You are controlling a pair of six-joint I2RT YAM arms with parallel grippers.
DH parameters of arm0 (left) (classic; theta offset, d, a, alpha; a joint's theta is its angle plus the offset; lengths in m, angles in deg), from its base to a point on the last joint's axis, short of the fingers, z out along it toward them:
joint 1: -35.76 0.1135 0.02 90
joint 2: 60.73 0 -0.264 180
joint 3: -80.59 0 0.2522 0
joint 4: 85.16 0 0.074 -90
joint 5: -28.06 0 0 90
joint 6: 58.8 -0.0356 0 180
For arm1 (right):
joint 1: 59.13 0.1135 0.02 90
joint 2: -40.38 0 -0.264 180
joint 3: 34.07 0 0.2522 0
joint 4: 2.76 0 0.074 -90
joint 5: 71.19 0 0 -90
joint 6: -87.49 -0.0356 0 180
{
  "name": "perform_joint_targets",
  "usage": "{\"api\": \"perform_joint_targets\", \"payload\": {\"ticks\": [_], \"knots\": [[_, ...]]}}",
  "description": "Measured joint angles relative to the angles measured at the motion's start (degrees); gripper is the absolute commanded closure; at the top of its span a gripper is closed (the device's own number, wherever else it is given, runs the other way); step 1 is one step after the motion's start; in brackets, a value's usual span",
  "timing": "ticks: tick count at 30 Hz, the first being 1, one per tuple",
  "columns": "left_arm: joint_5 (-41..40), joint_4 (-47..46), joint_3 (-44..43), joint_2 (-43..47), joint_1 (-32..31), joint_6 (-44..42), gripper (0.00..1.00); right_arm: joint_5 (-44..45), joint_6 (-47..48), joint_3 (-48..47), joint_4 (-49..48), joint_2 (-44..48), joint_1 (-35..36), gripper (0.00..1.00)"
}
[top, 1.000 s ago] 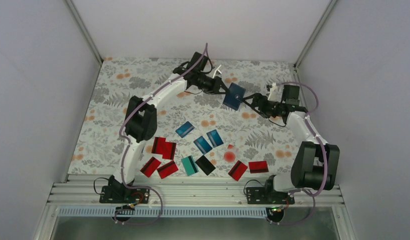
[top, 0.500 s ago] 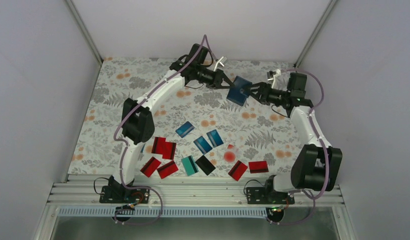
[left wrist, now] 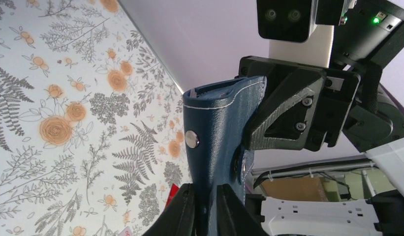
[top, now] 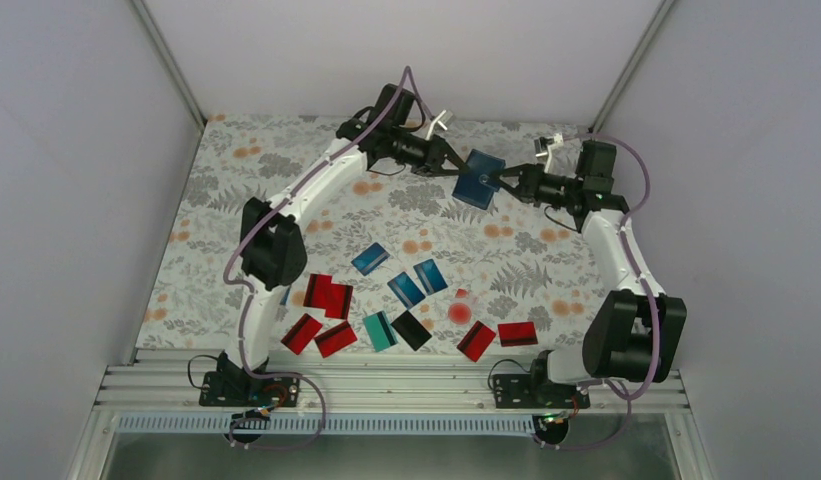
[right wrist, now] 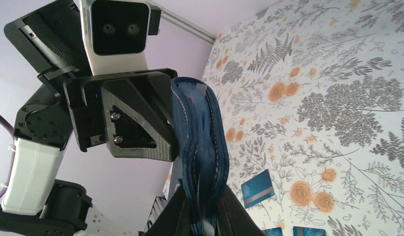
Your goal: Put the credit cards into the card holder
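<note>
The dark navy card holder (top: 479,180) hangs in the air over the far middle of the table, pinched from both sides. My left gripper (top: 456,172) is shut on its left edge, and the left wrist view shows the holder (left wrist: 217,128) clamped in that gripper (left wrist: 205,196). My right gripper (top: 502,183) is shut on the opposite edge, where the layered blue pockets (right wrist: 200,142) sit in that gripper (right wrist: 202,196). The credit cards lie on the near half of the table: blue cards (top: 370,259), red cards (top: 328,295), a teal card (top: 380,331) and a black card (top: 411,330).
A small clear piece with a red dot (top: 460,308) lies among the cards, beside two more red cards (top: 476,341). The flowered tablecloth (top: 236,200) is walled in at the back and on both sides.
My right gripper has gone from open to shut on the card holder's right edge. My left arm has carried the holder slightly toward the back of the table.
</note>
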Motion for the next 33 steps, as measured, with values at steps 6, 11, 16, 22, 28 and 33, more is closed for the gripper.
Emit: {"api": "perform_joint_targets", "payload": {"ticks": [6,11,16,22,28,33], "knots": [[-2.0,1.9,0.0,3.1,-0.4,-1.2,0.2,-1.8,-0.7,-0.2,-0.7,0.3,1.7,0.96],[-3.2,2.1,6.0,12.2,2.0,-2.2,0.12,-4.3,-2.6,-0.8,-3.8,0.3,4.6,0.96],[0.6,-5.4,23.3,27.5,10.8,-2.6,0.14,-6.3,-4.5,-4.0,-6.8,0.1,9.4,0.96],[5.1,-13.5,38.9,38.4,15.2,-2.7,0.18,-9.9,-4.0,-14.6,-7.8,-4.2,14.9,0.96],[7.7,-19.9,45.0,40.9,14.9,0.2,0.23,-12.9,-1.7,-23.9,-5.9,-9.8,19.7,0.96],[9.2,-25.0,46.1,42.0,15.0,4.2,0.44,-13.5,-1.2,-26.8,-4.9,-11.9,21.8,0.96]]}}
